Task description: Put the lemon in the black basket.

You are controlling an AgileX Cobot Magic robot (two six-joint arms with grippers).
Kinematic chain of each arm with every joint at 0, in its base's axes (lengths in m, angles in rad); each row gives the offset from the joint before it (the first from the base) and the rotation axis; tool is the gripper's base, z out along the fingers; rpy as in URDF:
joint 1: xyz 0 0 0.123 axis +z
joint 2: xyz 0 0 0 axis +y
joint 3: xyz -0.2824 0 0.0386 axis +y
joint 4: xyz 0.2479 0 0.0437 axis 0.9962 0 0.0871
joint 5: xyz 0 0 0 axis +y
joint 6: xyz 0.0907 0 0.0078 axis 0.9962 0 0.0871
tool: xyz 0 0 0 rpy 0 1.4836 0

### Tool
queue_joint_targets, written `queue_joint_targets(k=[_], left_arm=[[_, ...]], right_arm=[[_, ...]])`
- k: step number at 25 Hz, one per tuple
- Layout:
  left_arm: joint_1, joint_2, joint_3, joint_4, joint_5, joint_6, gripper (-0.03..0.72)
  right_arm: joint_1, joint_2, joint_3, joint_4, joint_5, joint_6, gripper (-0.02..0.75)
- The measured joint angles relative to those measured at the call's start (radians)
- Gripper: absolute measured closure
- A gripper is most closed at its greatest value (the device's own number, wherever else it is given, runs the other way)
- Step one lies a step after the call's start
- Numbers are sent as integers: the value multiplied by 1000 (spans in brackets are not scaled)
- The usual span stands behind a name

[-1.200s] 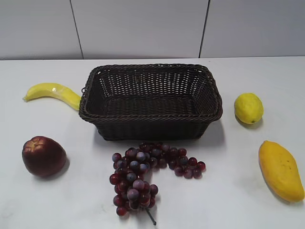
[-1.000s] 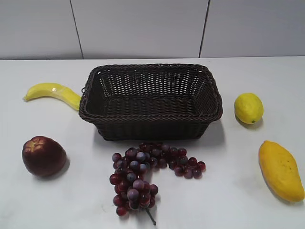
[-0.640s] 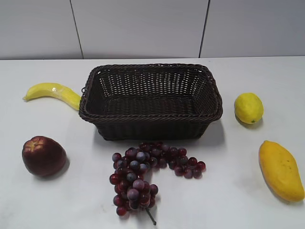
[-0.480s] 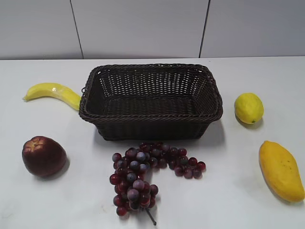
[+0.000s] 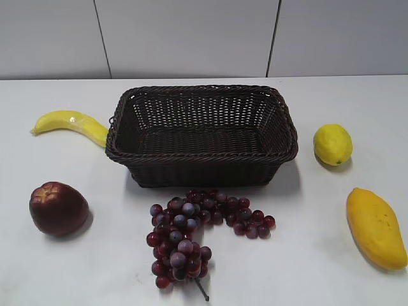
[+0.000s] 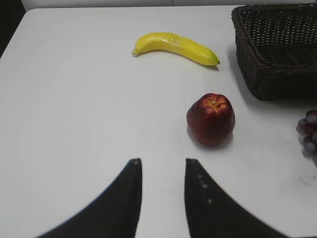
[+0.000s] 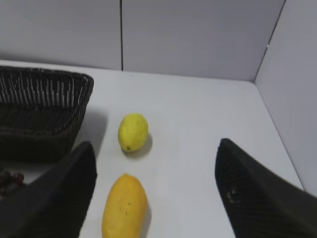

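We judge the task not yet begun: the lemon (image 5: 332,145) rests on the table (image 5: 319,268) near its right edge, just beside the empty black basket (image 5: 201,153), our right gripper (image 7: 153,191) spread wide but still away from it, our left gripper (image 6: 161,191) slightly parted, holding nothing.

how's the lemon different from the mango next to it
The lemon is small and roundish-oval; the mango is clearly larger and elongated. The lemon is bright yellow, the mango a deeper orange-yellow. The lemon lies close beside the black basket, while the mango sits farther toward the front edge. Both rest untouched on the white table, right of the basket.
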Motion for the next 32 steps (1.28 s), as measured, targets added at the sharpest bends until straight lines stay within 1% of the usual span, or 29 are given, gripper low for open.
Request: queue_joint_targets(k=[3, 7, 11, 14, 16, 22, 27, 32], left_arm=[[0, 0, 0, 0, 0, 0, 453], [0, 0, 0, 0, 0, 0, 453], [0, 0, 0, 0, 0, 0, 453], [0, 0, 0, 0, 0, 0, 453], [0, 0, 0, 0, 0, 0, 453], [0, 0, 0, 0, 0, 0, 453], [0, 0, 0, 0, 0, 0, 453], [0, 0, 0, 0, 0, 0, 453]], right_arm=[[0, 170, 12, 2, -143, 0, 84], [0, 460, 14, 39, -293, 0, 72], [0, 804, -56, 82, -348, 0, 73], [0, 1073, -182, 99, -321, 1, 73], [0, 1227, -296, 107, -276, 1, 74], [0, 1645, -634, 109, -61, 19, 74], [0, 1855, -832, 103, 32, 21, 74], [0, 1958, -916, 96, 66, 25, 76]])
